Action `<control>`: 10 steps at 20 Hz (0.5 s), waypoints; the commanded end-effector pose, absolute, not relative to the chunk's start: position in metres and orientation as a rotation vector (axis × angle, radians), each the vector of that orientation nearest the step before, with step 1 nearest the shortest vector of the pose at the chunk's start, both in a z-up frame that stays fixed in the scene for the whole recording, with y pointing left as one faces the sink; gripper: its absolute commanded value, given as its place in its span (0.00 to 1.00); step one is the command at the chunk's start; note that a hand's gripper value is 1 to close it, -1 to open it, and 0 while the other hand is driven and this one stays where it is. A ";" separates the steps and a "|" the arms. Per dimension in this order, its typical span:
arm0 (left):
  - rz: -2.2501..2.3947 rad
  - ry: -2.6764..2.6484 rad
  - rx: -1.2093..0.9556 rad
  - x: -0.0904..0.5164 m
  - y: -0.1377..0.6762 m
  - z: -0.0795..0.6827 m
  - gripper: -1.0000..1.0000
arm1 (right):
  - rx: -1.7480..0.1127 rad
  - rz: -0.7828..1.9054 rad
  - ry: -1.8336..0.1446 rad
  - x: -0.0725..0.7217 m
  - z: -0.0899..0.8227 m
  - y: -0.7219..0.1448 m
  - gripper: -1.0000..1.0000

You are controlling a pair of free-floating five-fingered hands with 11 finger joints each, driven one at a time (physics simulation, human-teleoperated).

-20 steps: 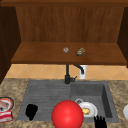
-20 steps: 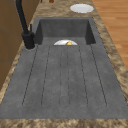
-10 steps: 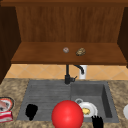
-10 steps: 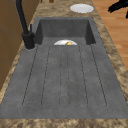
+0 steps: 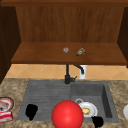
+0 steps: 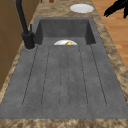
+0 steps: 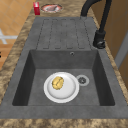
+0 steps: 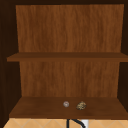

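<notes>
Right hand (image 5: 97,121) hangs at the sink's (image 5: 106,100) near edge, just beside the white plate (image 5: 88,110) with yellow food (image 5: 86,111); grip unreadable. Left hand (image 5: 31,111) in front of drainboard, grip unreadable too.

Left hand (image 5: 31,111) hovering, right hand (image 5: 97,121) low (fingers seemingly straight)

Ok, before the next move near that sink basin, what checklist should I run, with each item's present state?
1. Right hand sits at the basin's front edge, close to the white plate: ok.
2. Right hand holding anything: cannot tell.
3. Plate lies flat on the basin floor with the yellow food piece on it: ok.
4. Red ball hides part of the sink in the front view: not ok.
5. Left hand hovers in front of the draining board, apart from the plate: ok.
6. Faucet stands behind the basin, away from both hands: ok.
</notes>
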State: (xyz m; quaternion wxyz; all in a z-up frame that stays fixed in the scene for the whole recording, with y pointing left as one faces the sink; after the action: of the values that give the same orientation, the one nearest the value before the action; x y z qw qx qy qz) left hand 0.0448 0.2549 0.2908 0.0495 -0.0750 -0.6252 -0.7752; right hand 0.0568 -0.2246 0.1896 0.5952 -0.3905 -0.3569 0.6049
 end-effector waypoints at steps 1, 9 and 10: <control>-2.362 -1.905 -0.228 0.045 0.255 0.291 0.50 | -0.846 1.418 -0.795 0.067 0.192 -0.232 0.00; -2.362 -1.905 -0.228 0.045 0.255 0.291 0.50 | -0.861 1.410 -0.767 0.077 0.196 -0.234 0.00; -2.362 -1.905 -0.228 0.045 0.255 0.291 0.50 | -0.851 1.429 -0.769 0.080 0.195 -0.236 0.00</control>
State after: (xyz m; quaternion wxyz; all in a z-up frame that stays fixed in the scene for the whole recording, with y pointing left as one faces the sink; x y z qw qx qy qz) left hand 0.0448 0.2549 0.2908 0.0495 -0.0750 -0.6252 -0.7752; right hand 0.0787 -0.2342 0.1956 0.6089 -0.3685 -0.3330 0.6185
